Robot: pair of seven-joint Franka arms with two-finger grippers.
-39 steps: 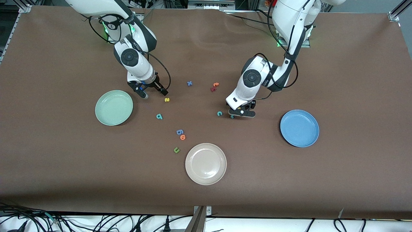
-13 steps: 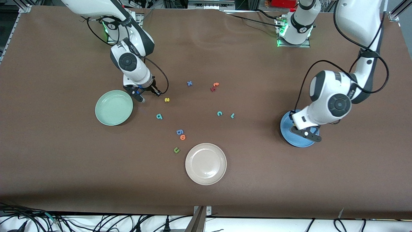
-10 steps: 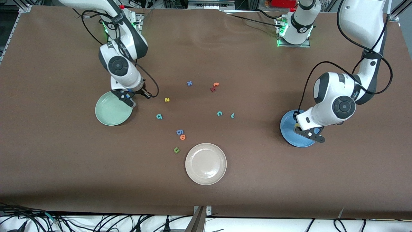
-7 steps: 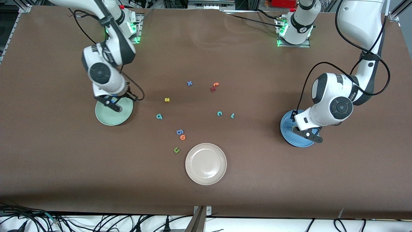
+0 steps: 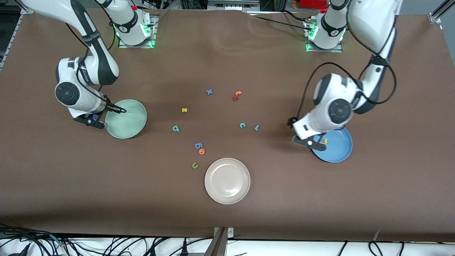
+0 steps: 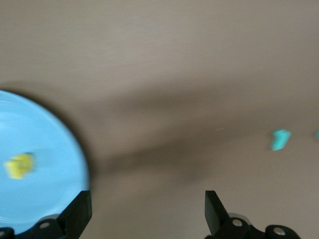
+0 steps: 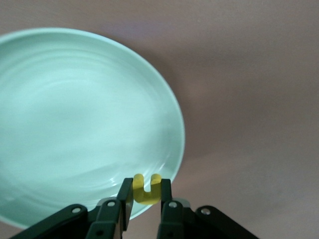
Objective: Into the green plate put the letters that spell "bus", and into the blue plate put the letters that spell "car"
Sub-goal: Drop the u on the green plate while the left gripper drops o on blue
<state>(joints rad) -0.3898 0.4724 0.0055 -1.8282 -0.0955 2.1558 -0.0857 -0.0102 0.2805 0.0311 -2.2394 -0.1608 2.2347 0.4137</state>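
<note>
Claws first: the right claw (image 7: 142,199) pinches the yellow "u" (image 7: 147,188) over the green plate's (image 5: 133,121) rim, so releasing it there comes next. The left claw (image 5: 310,141), spread wide, hangs beside the blue plate (image 5: 337,149), where the yellow "a" (image 5: 324,141) lies. Teal "c" (image 5: 242,125) and "r" (image 5: 256,127) wait mid-worktop.

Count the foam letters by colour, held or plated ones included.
Yellow foam letters: 3, s on table, a in round blue plastic plate, u in right gripper
Teal: 3, b, c, r
Blue: 2, x, g
Orange: 2, o, another
Red: 1
Dark green: 1
Total: 12
</note>
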